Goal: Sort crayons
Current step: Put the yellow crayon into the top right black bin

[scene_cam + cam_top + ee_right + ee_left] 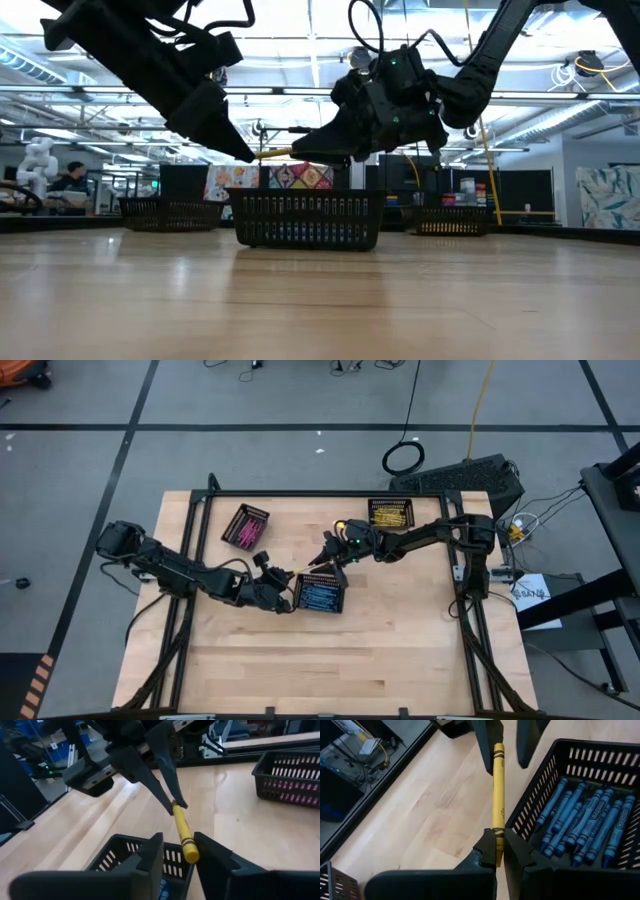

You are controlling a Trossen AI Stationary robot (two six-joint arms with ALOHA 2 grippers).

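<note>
Crayon (498, 805), yellow, clamped by left gripper (498, 851), points lengthwise between right gripper's (177, 851) parted fingers, untouched.

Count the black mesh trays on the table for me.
3. Pink-crayon tray at the far left, yellow-crayon tray at the far right, blue-crayon tray mid-table beneath both grippers. None looks hidden.

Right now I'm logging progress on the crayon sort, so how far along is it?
Blue, pink and yellow trays already hold matching crayons. In hand: the left gripper clamps a yellow crayon, its far end between the right gripper's open fingers. Left: delivering it to the yellow tray.
</note>
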